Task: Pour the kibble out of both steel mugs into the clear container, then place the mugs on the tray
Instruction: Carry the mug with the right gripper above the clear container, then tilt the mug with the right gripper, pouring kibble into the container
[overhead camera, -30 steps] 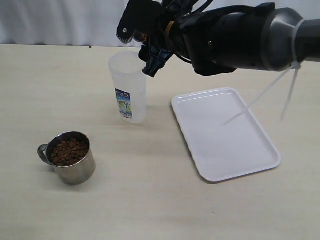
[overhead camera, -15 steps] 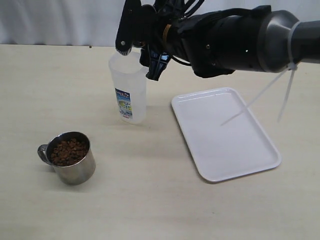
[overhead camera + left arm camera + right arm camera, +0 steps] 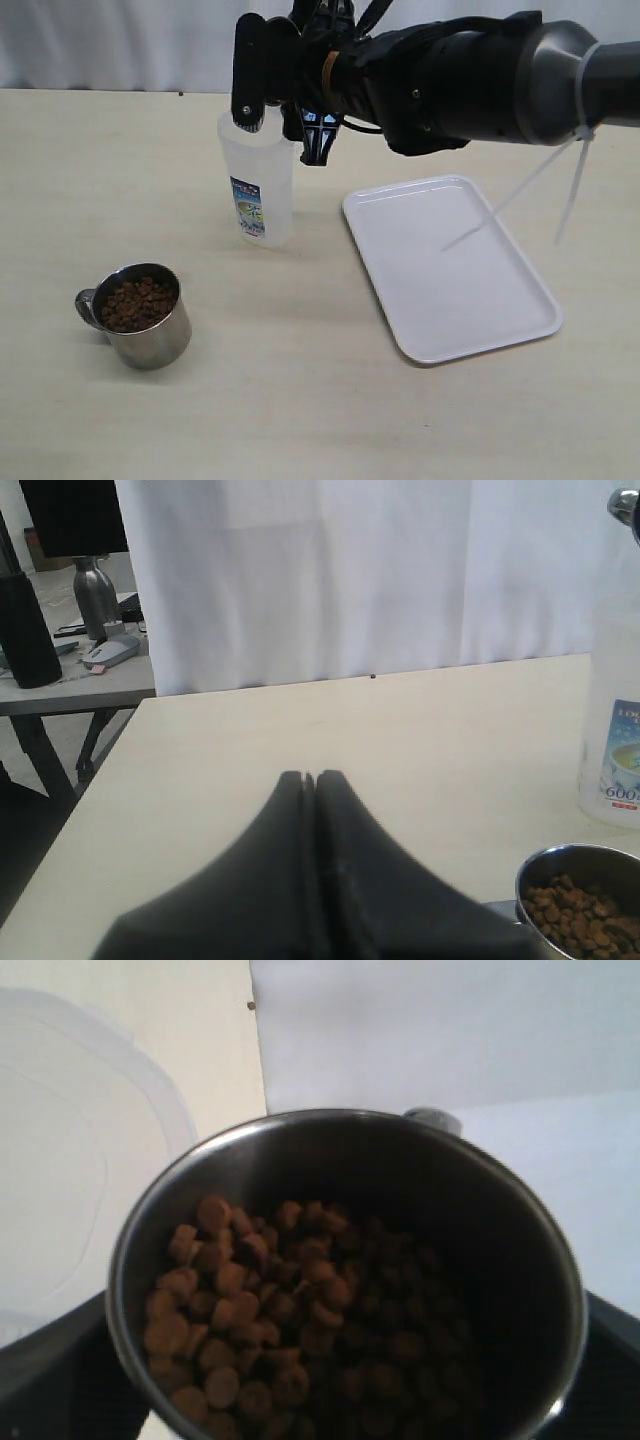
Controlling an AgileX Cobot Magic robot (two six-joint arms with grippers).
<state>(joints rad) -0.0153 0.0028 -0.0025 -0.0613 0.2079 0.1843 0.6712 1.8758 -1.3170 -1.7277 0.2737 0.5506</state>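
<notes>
My right gripper (image 3: 286, 98) hangs over the mouth of the clear container (image 3: 258, 180), shut on a steel mug (image 3: 490, 1220) that is tilted and full of kibble (image 3: 250, 1310). In the exterior view the arm hides most of that mug. The container's whitish rim (image 3: 95, 1160) lies just beside the mug's lip. The second steel mug (image 3: 150, 342) stands upright at the front left, holding kibble (image 3: 137, 303). My left gripper (image 3: 311, 778) is shut and empty, high over the table short of that mug (image 3: 585, 900). The white tray (image 3: 450, 270) lies empty on the right.
A white curtain hangs behind the table's far edge. In the left wrist view a side table (image 3: 70, 675) with a dark bottle stands beyond the table's end. White cable ties (image 3: 575, 190) dangle from the right arm above the tray.
The right gripper has turned and settled closer over the container's mouth, tilting its mug further. The mug on the table, container and tray have not moved.
</notes>
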